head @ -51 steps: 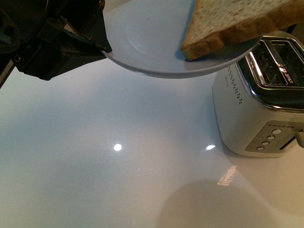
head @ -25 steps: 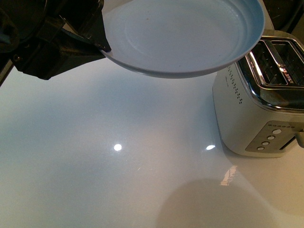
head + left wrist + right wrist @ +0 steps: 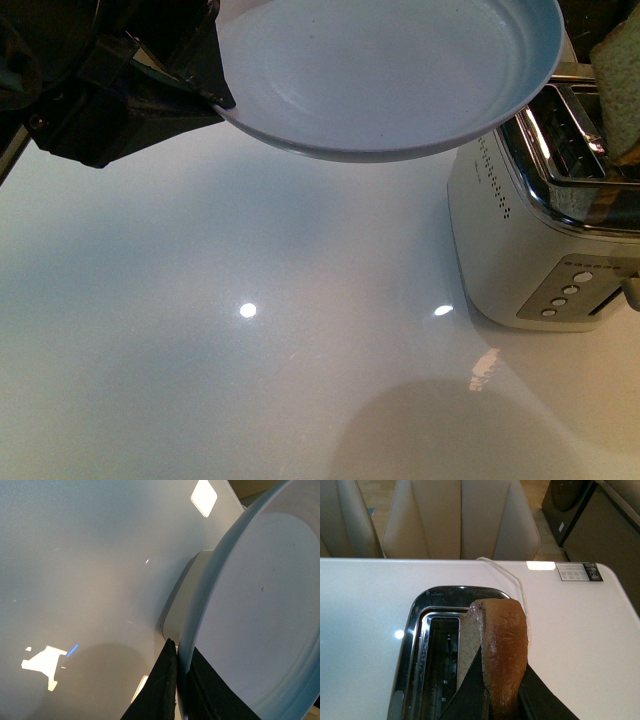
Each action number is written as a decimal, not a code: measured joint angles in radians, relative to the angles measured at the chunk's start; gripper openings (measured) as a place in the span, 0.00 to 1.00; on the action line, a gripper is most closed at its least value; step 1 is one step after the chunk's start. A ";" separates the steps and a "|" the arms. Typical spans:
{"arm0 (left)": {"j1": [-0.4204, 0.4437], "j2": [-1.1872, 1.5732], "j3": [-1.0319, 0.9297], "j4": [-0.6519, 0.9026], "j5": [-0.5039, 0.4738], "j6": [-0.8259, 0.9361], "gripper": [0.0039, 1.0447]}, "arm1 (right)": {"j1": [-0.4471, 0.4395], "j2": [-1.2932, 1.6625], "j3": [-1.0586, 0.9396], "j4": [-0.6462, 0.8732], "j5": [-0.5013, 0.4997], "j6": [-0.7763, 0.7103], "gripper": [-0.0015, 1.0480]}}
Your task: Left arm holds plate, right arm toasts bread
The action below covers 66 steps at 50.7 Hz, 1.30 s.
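Note:
The pale blue-white plate (image 3: 385,75) hangs in the air at the top of the front view, with nothing on it. My left gripper (image 3: 215,95) is shut on its left rim; in the left wrist view the black fingers (image 3: 167,680) pinch the plate's edge (image 3: 200,620). The bread (image 3: 622,85) shows at the far right edge, above the toaster (image 3: 545,220). In the right wrist view my right gripper (image 3: 502,695) is shut on the bread (image 3: 502,650), held edge-on over the toaster's slots (image 3: 442,665).
The white toaster with a chrome top stands at the right on a glossy white table (image 3: 250,350). Its buttons (image 3: 565,290) face the front. A white cord (image 3: 512,577) runs behind it. Beige chairs (image 3: 460,517) stand beyond the table's far edge.
Earlier the bread lay over the plate's right side. It left the plate and now hangs above the toaster at the right. The plate and left gripper stayed in place.

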 joint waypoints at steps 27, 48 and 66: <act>0.000 0.000 0.000 0.000 0.000 0.000 0.03 | 0.045 0.024 0.044 -0.004 0.010 -0.007 0.04; 0.000 0.000 0.000 0.000 0.000 0.000 0.03 | 0.061 0.123 0.031 0.038 0.002 -0.003 0.04; 0.000 0.000 0.000 0.000 0.000 0.000 0.03 | 0.063 0.169 -0.001 0.048 -0.014 0.031 0.28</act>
